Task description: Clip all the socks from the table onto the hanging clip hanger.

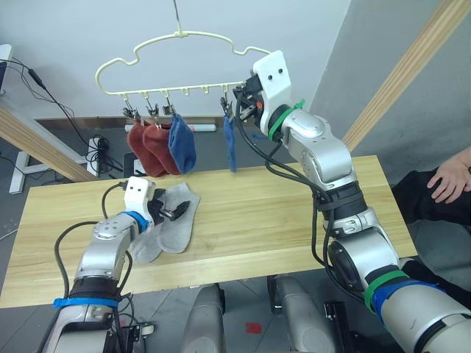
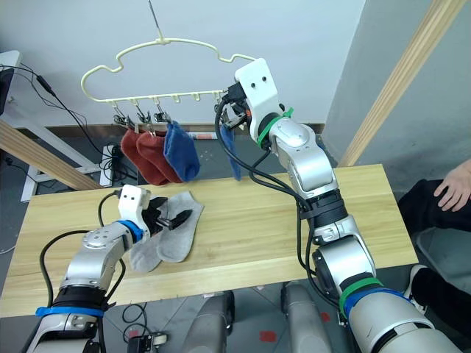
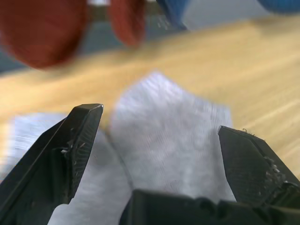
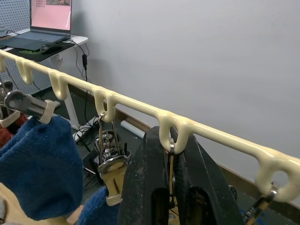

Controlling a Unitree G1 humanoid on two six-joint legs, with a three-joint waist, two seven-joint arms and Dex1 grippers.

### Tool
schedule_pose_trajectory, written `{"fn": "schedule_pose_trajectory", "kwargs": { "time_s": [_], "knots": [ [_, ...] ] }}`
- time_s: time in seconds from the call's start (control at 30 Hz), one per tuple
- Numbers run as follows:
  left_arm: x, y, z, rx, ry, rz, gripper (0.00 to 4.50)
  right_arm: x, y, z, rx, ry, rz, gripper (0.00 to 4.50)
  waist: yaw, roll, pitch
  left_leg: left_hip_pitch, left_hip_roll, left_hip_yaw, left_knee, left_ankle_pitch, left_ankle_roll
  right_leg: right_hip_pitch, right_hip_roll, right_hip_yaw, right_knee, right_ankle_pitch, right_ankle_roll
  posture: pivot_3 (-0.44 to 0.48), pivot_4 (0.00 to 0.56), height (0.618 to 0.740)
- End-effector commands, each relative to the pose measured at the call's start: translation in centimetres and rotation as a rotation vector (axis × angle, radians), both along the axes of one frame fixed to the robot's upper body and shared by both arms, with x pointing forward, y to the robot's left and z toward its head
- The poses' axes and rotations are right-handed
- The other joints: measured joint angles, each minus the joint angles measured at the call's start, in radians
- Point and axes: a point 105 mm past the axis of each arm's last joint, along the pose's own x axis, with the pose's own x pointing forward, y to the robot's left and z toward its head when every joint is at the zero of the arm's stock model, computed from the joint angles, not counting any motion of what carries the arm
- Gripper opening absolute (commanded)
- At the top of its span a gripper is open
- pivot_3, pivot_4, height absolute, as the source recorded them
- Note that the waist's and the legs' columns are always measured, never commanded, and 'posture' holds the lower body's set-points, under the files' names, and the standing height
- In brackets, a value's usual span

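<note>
Left claw (image 1: 174, 212) wide over 2 grey socks (image 1: 168, 220); right claw (image 1: 237, 103) pinching hanger clip (image 4: 169, 154); person's hand (image 1: 450, 179) beside table (image 1: 280, 213).

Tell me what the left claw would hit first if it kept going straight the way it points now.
Most likely the light grey socks on the table: the open left claw points right at their fabric, close ahead. Depth is hard to judge.

Even indoor light; left wrist view blurred.
</note>
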Motion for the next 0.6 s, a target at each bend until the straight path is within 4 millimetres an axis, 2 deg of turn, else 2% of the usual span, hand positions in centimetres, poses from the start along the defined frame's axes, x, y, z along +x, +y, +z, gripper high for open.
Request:
{"fn": "schedule_pose_trajectory", "kwargs": {
  "time_s": [0.03, 0.2, 0.43, 0.5, 0.6],
  "knots": [
    [-0.1, 0.0, -1.4, 0.06, 0.032, -0.025, 4.09, -1.0, 0.4, 1.6, 0.018, -0.05, 0.03, 0.0, -0.002, 0.0, 0.0, 0.0, 0.0, 0.0, 0.0, 0.0, 0.0, 0.0, 0.0, 0.0, 0.0, 0.0, 0.0, -0.095, 0.366, 0.74],
    [-0.4, 0.1, -2.7, 0.127, 0.069, -0.05, 2.7, -1.1, 0.5, 1.4, 0.013, -0.045, 0.035, 0.0, -0.002, 0.0, 0.0, 0.001, 0.0, 0.0, 0.0, 0.0, 0.0, 0.0, 0.0, 0.0, 0.002, 0.0, 0.0, -0.1, 0.365, 0.74],
    [-0.9, 0.7, -2.8, 0.147, 0.055, -0.051, 0.57, -1.2, 0.5, 1.4, 0.012, -0.04, 0.037, 0.0, -0.008, 0.0, 0.0, 0.006, 0.0, 0.001, 0.001, 0.0, 0.0, 0.0, 0.0, 0.002, 0.009, 0.0, 0.0, -0.1, 0.364, 0.74],
    [-0.8, -0.2, -1.7, 0.123, -0.002, -0.099, 0.02, -1.2, 0.5, 1.3, 0.011, -0.04, 0.036, 0.0, -0.013, 0.0, 0.0, 0.007, 0.0, 0.001, 0.001, 0.001, 0.001, 0.0, 0.0, 0.002, 0.011, 0.0, 0.0, -0.1, 0.364, 0.74],
    [-1.1, -3.7, 1.1, 0.043, -0.105, -0.249, 0.02, -1.1, 0.4, 1.3, 0.011, -0.039, 0.035, 0.0, -0.02, 0.0, 0.0, 0.007, 0.0, 0.001, 0.001, 0.001, 0.002, 0.0, 0.001, 0.002, 0.013, -0.001, 0.0, -0.1, 0.362, 0.74]
  ]
}}
